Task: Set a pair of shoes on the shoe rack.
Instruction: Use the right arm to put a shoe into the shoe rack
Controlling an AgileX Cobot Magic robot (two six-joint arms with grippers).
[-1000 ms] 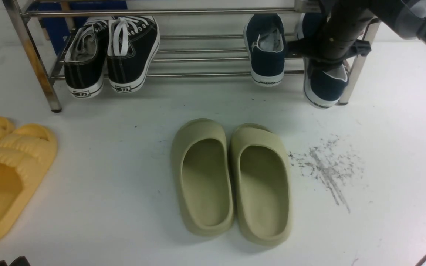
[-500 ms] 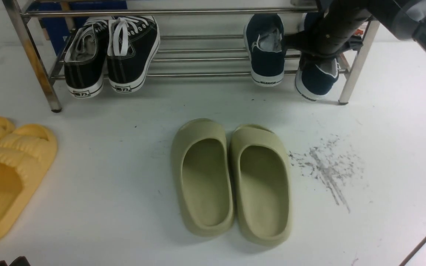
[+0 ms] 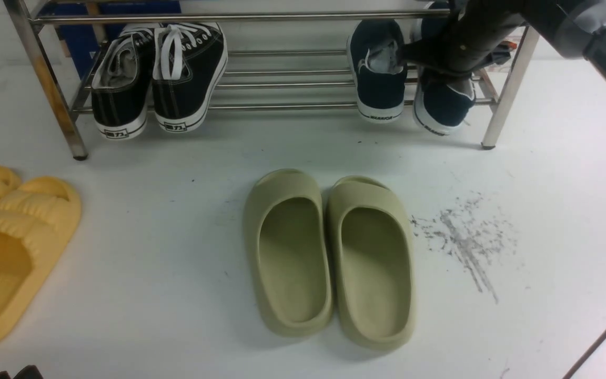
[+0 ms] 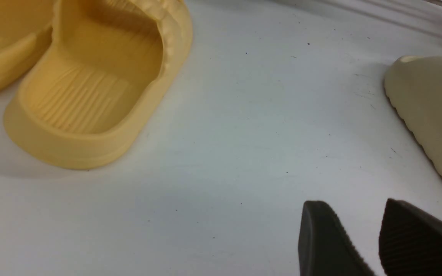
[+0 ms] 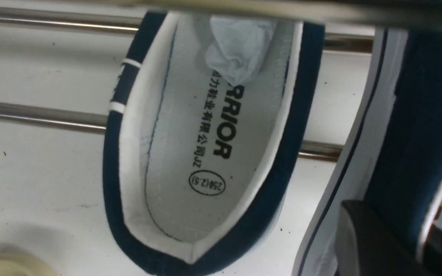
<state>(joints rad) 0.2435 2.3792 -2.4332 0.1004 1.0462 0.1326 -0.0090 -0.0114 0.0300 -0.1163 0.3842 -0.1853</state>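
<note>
The steel shoe rack (image 3: 282, 107) stands at the back. One navy shoe (image 3: 379, 79) of the pair rests on its lower bars, heel toward me; in the right wrist view its white insole (image 5: 205, 153) faces the camera. The second navy shoe (image 3: 442, 108) sits just to its right on the same bars, heel tilted slightly leftward over the front bar. My right gripper (image 5: 391, 220) is shut on that shoe's side wall (image 5: 416, 115), one finger outside and one inside. My left gripper (image 4: 353, 203) hovers low over the white floor, open, holding nothing.
Black lace-up sneakers (image 3: 161, 79) occupy the rack's left end. Two olive slippers (image 3: 329, 258) lie mid-floor, and yellow slippers (image 3: 13, 242) lie at the left, close to the left gripper. The rack's right leg (image 3: 508, 89) stands beside the held shoe.
The right arm has carried the second navy shoe up, back and leftward, from hanging in front of the rack's right leg onto the lower bars beside the first shoe.
</note>
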